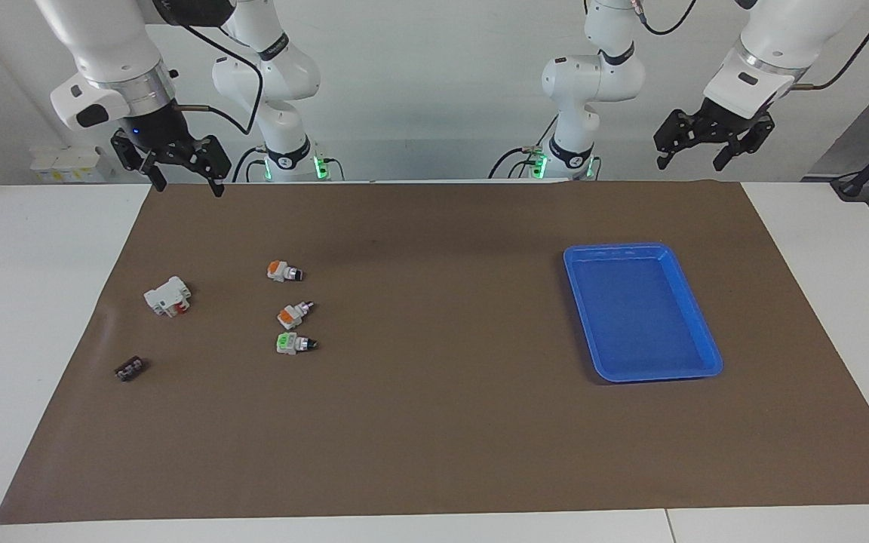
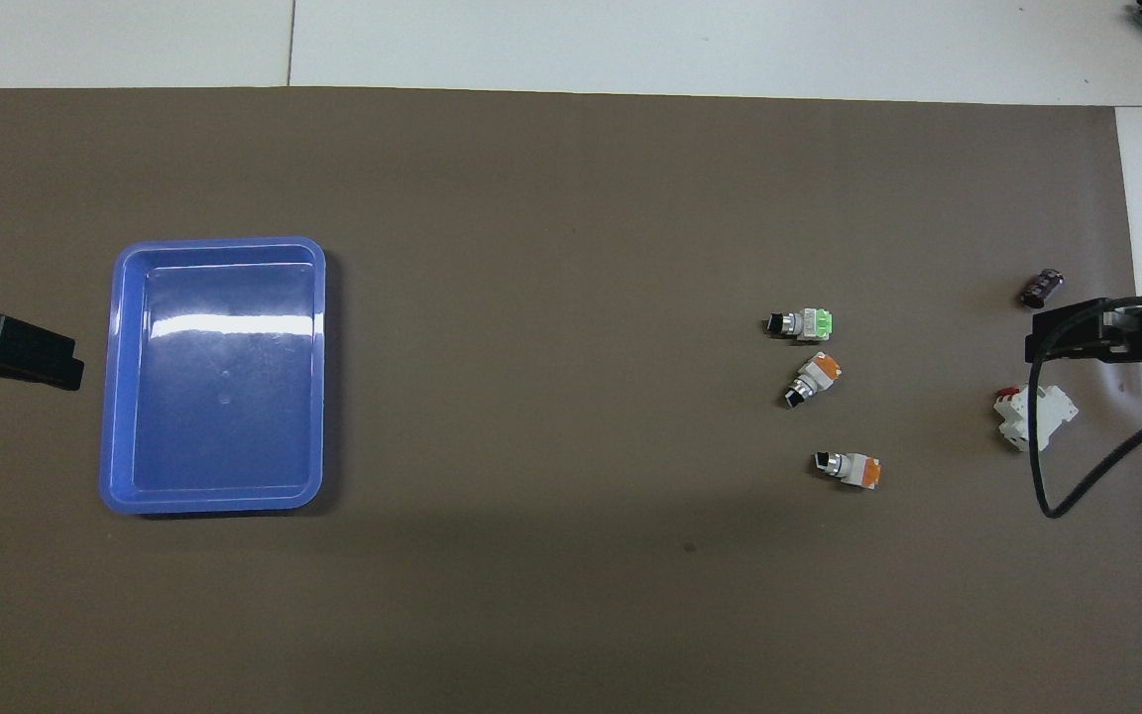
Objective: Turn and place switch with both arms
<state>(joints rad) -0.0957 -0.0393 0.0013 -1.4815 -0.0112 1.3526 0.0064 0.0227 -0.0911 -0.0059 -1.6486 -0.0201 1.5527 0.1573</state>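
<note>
Well apart from the tray [image 1: 615, 247], the switch [image 1: 284, 271] is left untouched; left claw [image 1: 693, 160] and right claw [image 1: 186, 183] are held high, spread and empty, seemingly parked before any reach.

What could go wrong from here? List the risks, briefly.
1. Wrong pick: the switch lies close to a second orange switch and a green switch, which look much alike.
2. Handover drop: the switch is toward the right arm's end and the tray toward the left arm's, so the right gripper would probably have to pass this small part to the left gripper.
3. Knocking: the right gripper's descent could nudge the second orange switch.
</note>
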